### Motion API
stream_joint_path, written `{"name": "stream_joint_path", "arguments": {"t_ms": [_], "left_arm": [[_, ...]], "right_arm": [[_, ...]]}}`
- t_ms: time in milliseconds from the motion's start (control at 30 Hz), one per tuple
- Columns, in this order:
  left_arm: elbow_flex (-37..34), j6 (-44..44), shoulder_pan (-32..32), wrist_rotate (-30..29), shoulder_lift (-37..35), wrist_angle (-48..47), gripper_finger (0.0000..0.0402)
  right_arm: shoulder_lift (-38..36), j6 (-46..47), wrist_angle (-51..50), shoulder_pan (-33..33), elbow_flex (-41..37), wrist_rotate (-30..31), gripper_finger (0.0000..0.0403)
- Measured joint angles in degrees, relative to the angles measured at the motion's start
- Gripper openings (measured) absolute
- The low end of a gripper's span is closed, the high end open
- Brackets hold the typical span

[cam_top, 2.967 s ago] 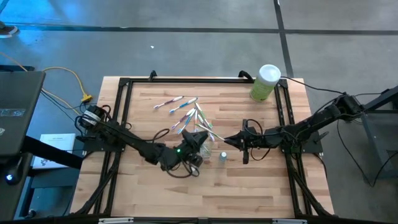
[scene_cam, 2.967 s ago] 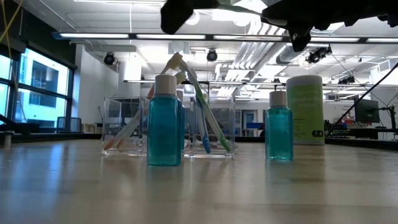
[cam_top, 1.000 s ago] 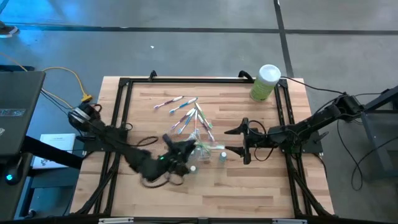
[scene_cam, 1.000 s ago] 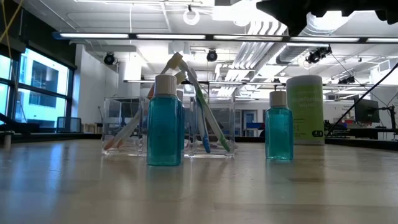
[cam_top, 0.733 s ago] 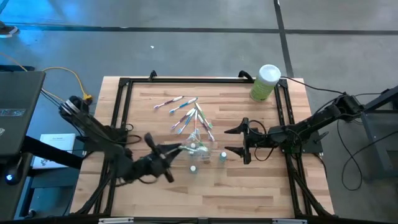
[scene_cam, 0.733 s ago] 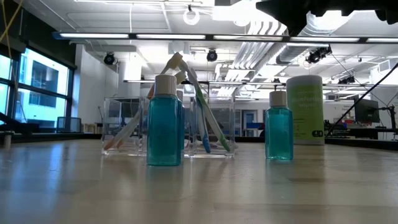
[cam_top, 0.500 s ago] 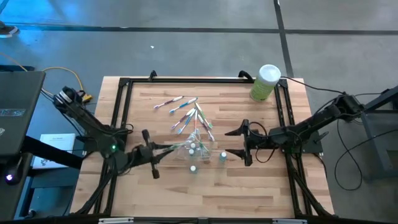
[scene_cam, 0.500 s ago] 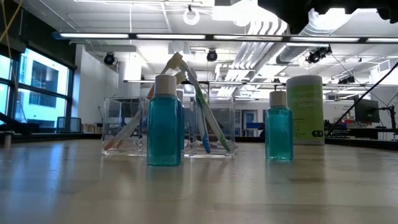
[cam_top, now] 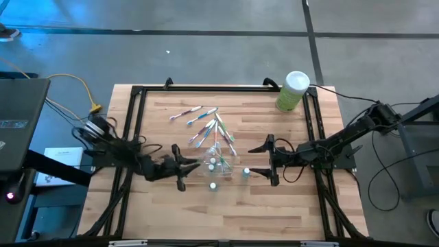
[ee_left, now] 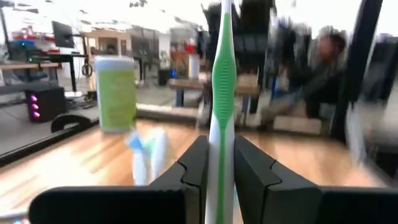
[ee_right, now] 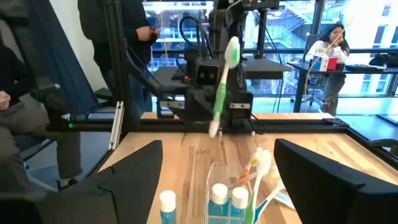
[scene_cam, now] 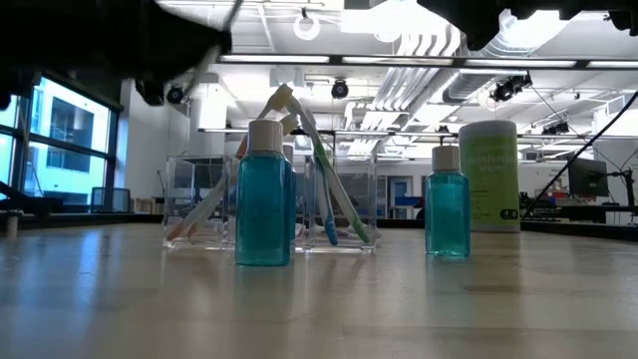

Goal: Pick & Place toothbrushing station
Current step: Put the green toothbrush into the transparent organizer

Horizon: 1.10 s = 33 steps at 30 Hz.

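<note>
Left end effector is clamped on a green-and-white toothbrush, pinched low on the handle w/ the brush sticking up betw. the fingers; seen from the right wrist cam it hangs tilted in the air above the tabletop, head uppermost. In the high view this end effector sits just left of the clear holder, close but not touching, brush pointing toward it. Holder stands near the tabletop's centre; low view shows it as a clear box w/ compartments, several toothbrushes leaning inside at angles, heads above the rim, incl. an orange one at one end and green & blue ones at the other. Two small blue bottles w/ white caps stand in front of it in the low view: one overlapping the holder's middle, the other off to the side, apart. More loose toothbrushes lie fanned on the tabletop just beyond the holder, toward the far edge. Right end effector waits on the holder's other side, fingers spread wide, gripping nothing, facing the holder, nearest to the second bottle. Tall green canister w/ white lid stands at the far right corner, well apart. People show in the room beyond the tabletop in the right wrist view.
</note>
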Motion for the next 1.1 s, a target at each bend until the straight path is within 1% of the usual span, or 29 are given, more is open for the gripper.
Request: {"name": "stream_joint_path", "arguments": {"t_ms": [133, 233, 367, 500, 567, 667, 833, 1100], "left_arm": [[0.28, 0.20, -0.11, -1.72, 2.89, 0.12, 0.0044], [-0.31, 0.65, -0.03, -3.57, 2.50, 0.02, 0.0044], [-1.05, -0.71, 1.20, -3.45, 2.65, 0.00, 0.0043], [-2.06, -3.66, 3.59, -1.13, 3.23, 0.06, 0.0043], [-2.29, -4.65, 4.47, 1.34, 3.16, 0.12, 0.0043], [-2.56, -6.14, 4.88, 2.72, 3.31, 0.15, 0.0043], [-2.66, -7.94, 4.19, 2.82, 5.68, 0.17, 0.0043], [-2.68, -14.76, 4.76, 2.18, 12.11, 0.19, 0.0043]], "right_arm": [[-0.02, -0.24, -0.18, -0.06, 0.02, -0.21, 0.0301], [0.00, -0.30, -0.58, -0.06, 0.00, -0.55, 0.0301], [0.00, -0.23, -0.99, -0.06, 0.02, -1.92, 0.0301], [0.00, -0.02, -1.34, -0.06, 0.02, -1.92, 0.0301], [0.00, 0.02, -1.45, -0.06, 0.02, -1.92, 0.0301], [0.00, 0.22, -1.56, -0.06, 0.02, -1.92, 0.0301], [0.00, 0.24, -1.56, -0.06, 0.02, -1.92, 0.0301], [0.00, -0.17, -1.56, -0.06, 0.02, -1.92, 0.0301]]}}
